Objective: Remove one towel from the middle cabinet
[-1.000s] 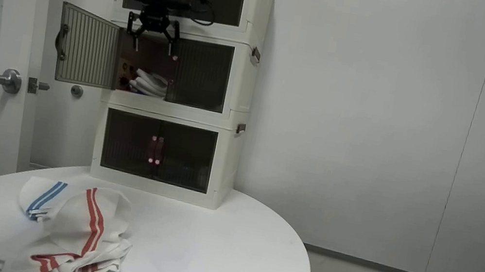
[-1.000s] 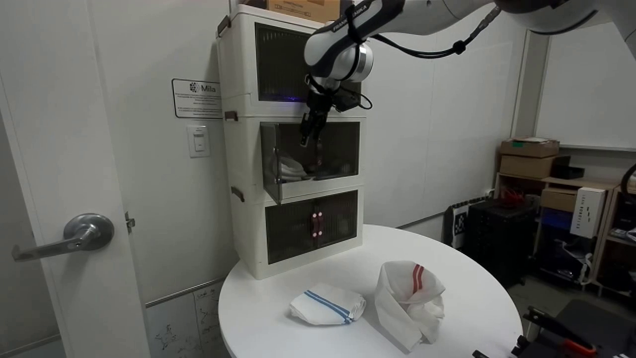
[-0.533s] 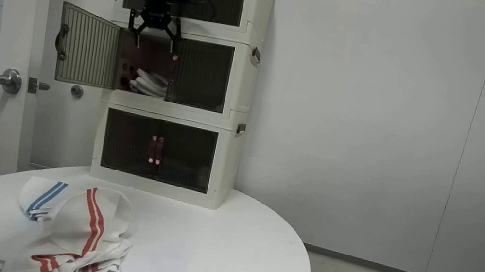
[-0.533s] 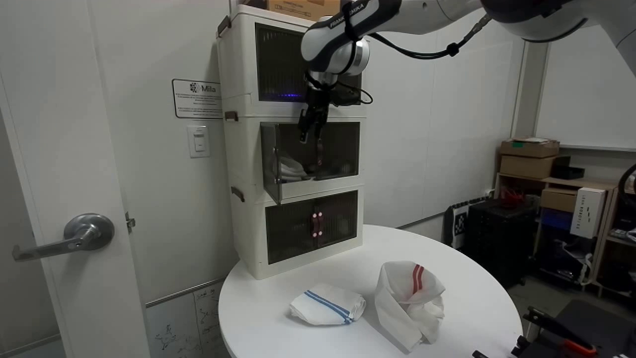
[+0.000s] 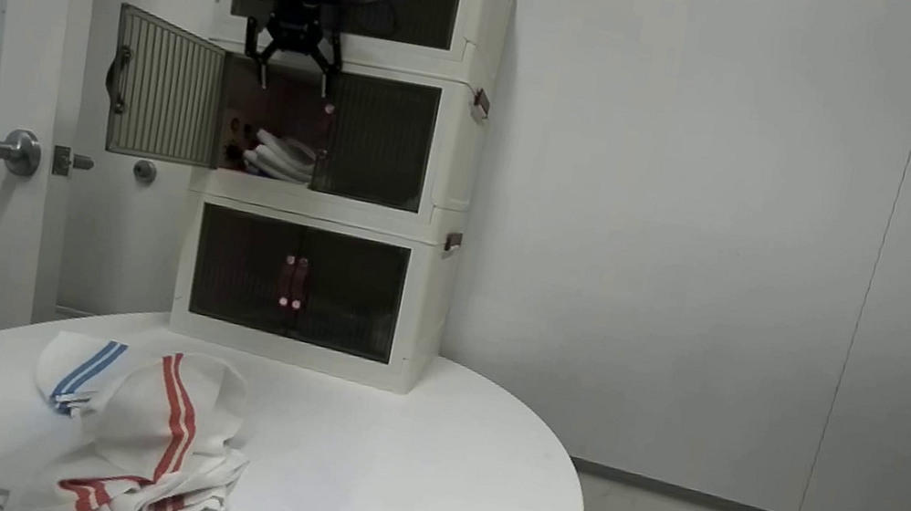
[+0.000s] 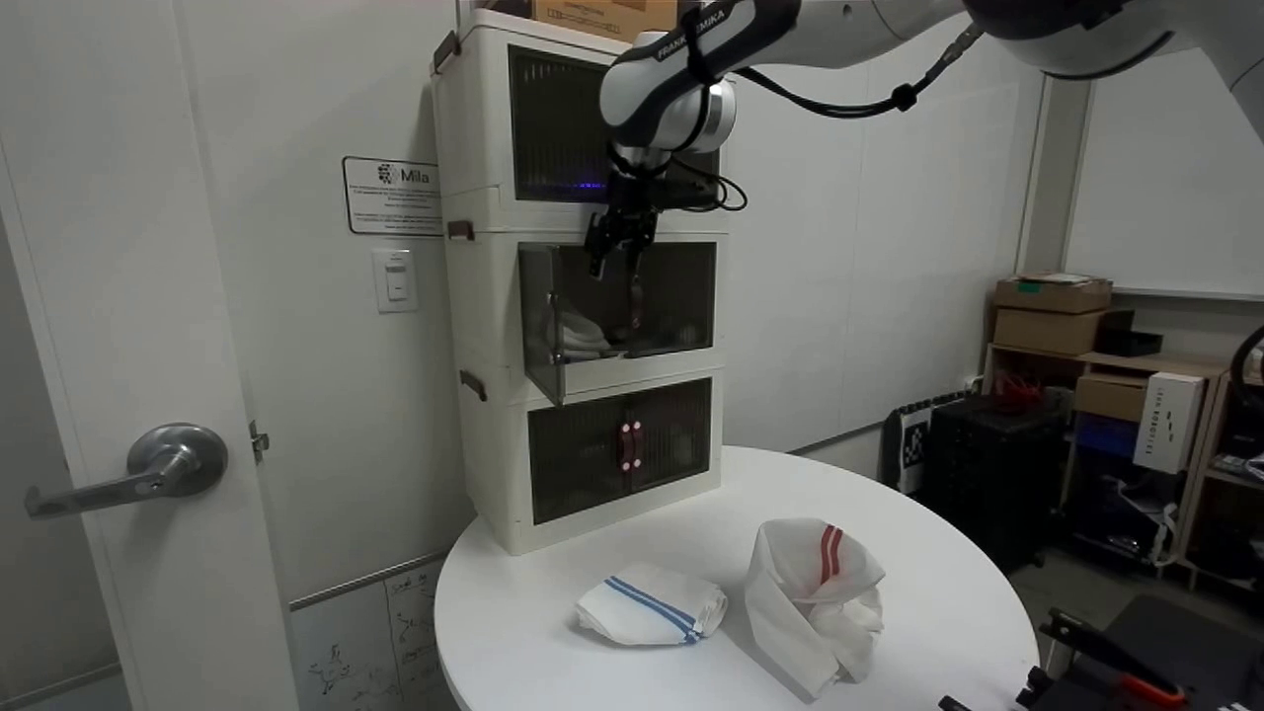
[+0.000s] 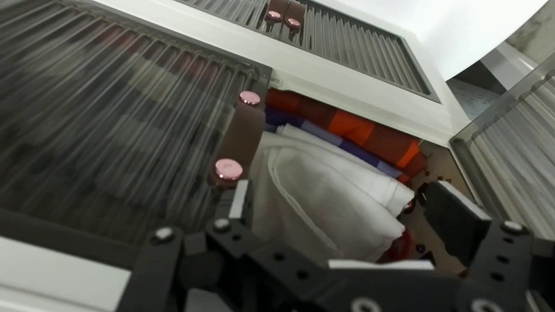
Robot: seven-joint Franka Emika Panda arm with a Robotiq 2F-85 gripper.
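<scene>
At left, a white room door with a metal lever handle stands by the wall, where a Mila sign hangs above a light switch. Next, the grey ribbed door of the middle cabinet, central box of a white stack of three on the table, stands swung outward to the left. Inside rests a folded white towel, partly behind the closed right-hand panel, with an orange-checkered cloth beside it toward the front sill and blue and lavender showing between the two. Above the towel and apart from it hangs the end effector, fingers spread wide, at the upper part of the opening; whether the tips pass the cabinet's front I cannot tell. Its robot arm extends in from the right. Lower down, on the table, a blue-striped towel lies folded; just to its right sits a bunched red-striped towel. Farther right, cardboard boxes top a wooden shelf unit.
</scene>
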